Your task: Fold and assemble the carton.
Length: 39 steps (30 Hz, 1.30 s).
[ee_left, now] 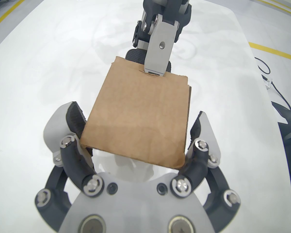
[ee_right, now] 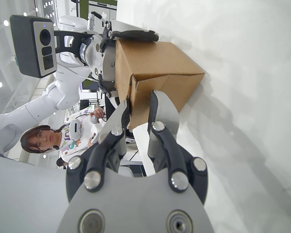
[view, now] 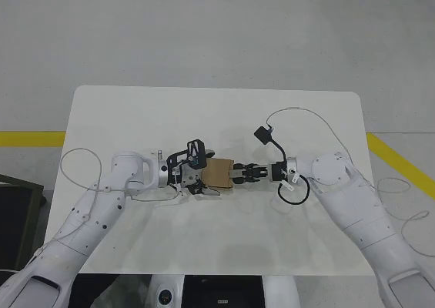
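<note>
A brown cardboard carton (view: pixel 219 173) stands between both arms, on the middle of the white table (view: pixel 217 108). My left gripper (ee_left: pixel 137 112) is open around the carton (ee_left: pixel 140 112), one pad by each side wall. In the top view the left gripper (view: pixel 196 175) is at the carton's left end. At the opposite end my right gripper (ee_right: pixel 140 99) is slightly open at the carton's edge, with cardboard between its fingers. From the left wrist, one right finger (ee_left: pixel 160 47) lies over the carton's top edge.
Thin cables loop over the table: one behind the right arm (view: pixel 309 114), one beside the left arm (view: pixel 78 158). Bare table surface shows in front of and behind the carton. Yellow floor tape (view: pixel 17 138) runs past the table.
</note>
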Tool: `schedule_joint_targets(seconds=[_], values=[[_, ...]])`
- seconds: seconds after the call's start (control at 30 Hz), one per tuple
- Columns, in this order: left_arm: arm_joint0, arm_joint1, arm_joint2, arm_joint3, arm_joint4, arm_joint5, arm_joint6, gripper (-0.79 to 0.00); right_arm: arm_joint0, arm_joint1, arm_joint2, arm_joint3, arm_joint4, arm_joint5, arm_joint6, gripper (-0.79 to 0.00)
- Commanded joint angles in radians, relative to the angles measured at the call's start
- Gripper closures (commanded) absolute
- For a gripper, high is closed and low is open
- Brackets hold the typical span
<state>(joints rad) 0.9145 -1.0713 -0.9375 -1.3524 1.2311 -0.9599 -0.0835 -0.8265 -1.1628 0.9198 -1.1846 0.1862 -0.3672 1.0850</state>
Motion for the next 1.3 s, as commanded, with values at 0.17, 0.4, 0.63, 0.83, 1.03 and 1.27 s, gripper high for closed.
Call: schedule_joint_targets(seconds=[0.17,0.4,0.63,0.83,1.03,1.27], values=[[0.000,-0.001,-0.001,0.004,-0.002,0.000,-0.001,-0.785,-0.010,0.001,0.010,0.015,0.020,-0.026,0.003,-0.342],[0.000,-0.002,-0.001,0.005,-0.003,0.000,-0.004,-0.785,-0.041,0.018,0.056,-0.017,0.011,-0.031,0.007,-0.314],[0.000,-0.003,-0.005,0.009,-0.010,0.004,0.002,-0.785,-0.081,0.036,0.098,-0.073,-0.015,-0.015,0.009,-0.212],[0.006,0.000,-0.037,0.029,-0.089,-0.011,0.022,-0.785,-0.110,0.049,0.135,-0.138,-0.044,-0.026,-0.012,-0.222],[0.021,0.017,-0.106,0.011,-0.255,-0.052,-0.033,-0.785,-0.161,0.070,0.211,-0.184,-0.085,-0.114,-0.070,-0.388],[0.028,0.042,-0.208,-0.006,-0.335,0.010,-0.118,-0.785,-0.234,0.090,0.315,-0.197,-0.130,-0.345,-0.206,-0.785]])
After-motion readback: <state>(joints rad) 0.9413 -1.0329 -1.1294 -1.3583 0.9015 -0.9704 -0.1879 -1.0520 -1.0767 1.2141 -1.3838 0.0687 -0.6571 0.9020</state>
